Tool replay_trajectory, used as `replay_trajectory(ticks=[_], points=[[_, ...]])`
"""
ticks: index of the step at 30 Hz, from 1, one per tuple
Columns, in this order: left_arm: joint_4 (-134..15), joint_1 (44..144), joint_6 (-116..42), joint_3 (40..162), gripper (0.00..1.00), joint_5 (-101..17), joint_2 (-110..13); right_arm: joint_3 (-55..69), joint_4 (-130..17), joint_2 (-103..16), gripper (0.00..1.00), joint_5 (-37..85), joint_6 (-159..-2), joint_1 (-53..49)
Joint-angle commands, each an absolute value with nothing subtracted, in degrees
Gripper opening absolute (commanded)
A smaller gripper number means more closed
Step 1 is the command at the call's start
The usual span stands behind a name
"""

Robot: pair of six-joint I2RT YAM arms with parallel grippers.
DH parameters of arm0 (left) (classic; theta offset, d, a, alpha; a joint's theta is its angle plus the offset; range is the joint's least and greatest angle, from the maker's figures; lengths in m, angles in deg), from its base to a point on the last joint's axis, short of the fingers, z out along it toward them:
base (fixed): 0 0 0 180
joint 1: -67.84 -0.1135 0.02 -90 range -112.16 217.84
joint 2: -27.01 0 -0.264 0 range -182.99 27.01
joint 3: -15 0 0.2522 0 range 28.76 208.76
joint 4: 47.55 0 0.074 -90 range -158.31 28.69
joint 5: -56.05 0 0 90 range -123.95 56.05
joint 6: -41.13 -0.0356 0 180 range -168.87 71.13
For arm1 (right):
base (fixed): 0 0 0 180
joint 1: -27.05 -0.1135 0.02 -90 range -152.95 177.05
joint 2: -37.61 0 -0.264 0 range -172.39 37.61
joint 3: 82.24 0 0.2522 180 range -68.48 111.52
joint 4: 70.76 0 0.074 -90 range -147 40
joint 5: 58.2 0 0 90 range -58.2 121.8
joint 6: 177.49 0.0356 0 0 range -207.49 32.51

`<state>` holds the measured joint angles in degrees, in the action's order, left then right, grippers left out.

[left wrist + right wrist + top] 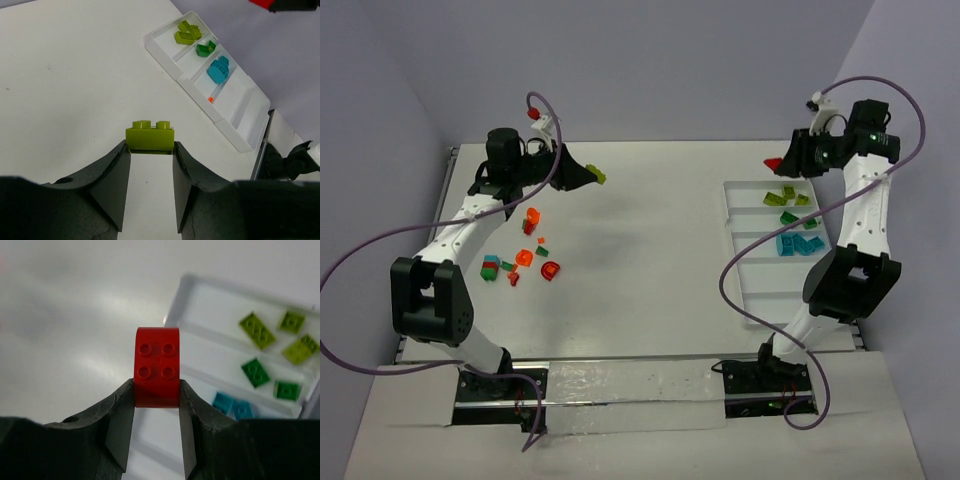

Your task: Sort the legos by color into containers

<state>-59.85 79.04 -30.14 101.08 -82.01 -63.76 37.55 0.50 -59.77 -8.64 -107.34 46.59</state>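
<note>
Nearest the bases, the loose bricks [520,260], red, orange and green, lie by the left arm. On the right, the tray [770,288] runs away from the bases: bare compartments first, then teal bricks [790,245], dark green bricks [790,217] and, farthest, lime bricks [786,195]. The left wrist view also shows a small orange bit [210,99] in the compartment beside the teal.

Farther out, the left gripper [150,150] pinches a lime brick [150,136] above the table, well apart from the tray. The right gripper [157,390] clamps a red brick [157,365] by its sides over the tray's far end.

Red probably belongs in a bare near compartment. The right arm should draw back, lower close to the floor and release squarely between dividers. The left arm had best wait for room, then drop its brick among the limes.
</note>
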Motion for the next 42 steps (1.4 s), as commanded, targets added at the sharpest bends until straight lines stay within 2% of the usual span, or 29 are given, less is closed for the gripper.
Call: replay_trajectory(ticks=[1,3,6,17,27,42], points=[[-63.32,79.55,-35.32,105.08,0.0,-80.88,-64.5,31.1,19.77,-53.71,0.0,-1.06,-131.67,49.28],[-64.32,79.54,-36.4,105.31,0.0,-80.88,-64.66,25.68,22.78,-51.16,0.0,1.64,-140.78,51.05],[-65.12,79.54,-37.06,105.41,0.0,-80.95,-64.91,19.09,24.92,-48.35,0.0,5.61,-145.57,52.65],[-66.98,79.54,-37.7,106.44,0.0,-80.52,-65.1,-0.02,9.89,-42.07,0.0,20.44,-139.19,59.78],[-72.21,79.53,-39.81,110.59,0.0,-79.74,-66.17,-6.0,-3.31,-41.42,0.0,22.31,-131.23,63.1],[-73.3,79.59,-38.62,112.59,0.0,-78.95,-67.19,-5.74,-9.01,-47.16,0.0,22.86,-128.74,67.68]])
